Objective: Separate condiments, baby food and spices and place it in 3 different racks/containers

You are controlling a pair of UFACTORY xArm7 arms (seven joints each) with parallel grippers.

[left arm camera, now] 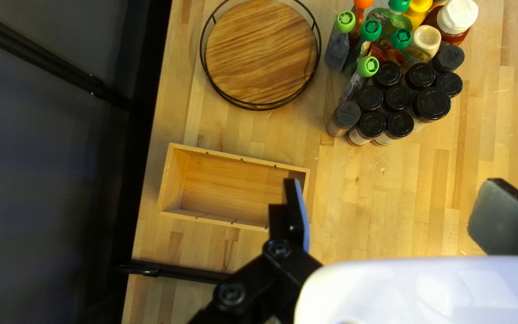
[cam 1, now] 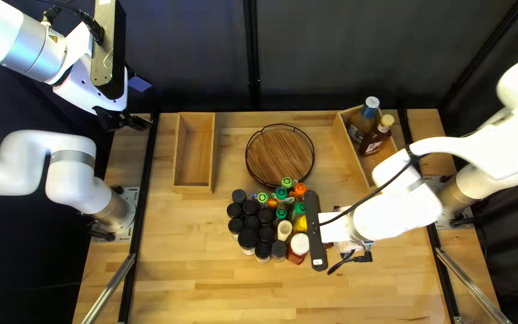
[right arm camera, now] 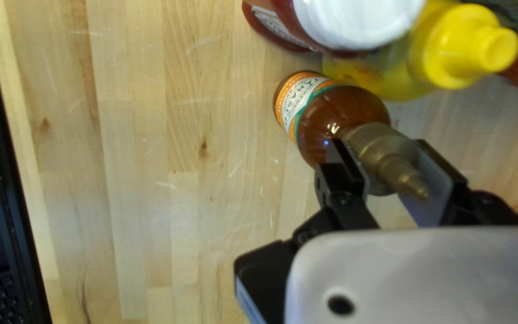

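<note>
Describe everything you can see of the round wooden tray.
The round wooden tray has a flat, streaky brown base inside a thin black rim, apparently wire, raised on short uprights. It lies level and empty on the table, between the empty box and the box holding two bottles. Only the table seems to touch it.

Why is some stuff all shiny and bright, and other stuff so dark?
In the top left view, light makes the white right arm glare, while the curtain behind the table looks almost black; in the right wrist view, a tiny white sparkle and a blue dot shine on the brown bottle; in the left wrist view, the black lids show faint shine.
</note>
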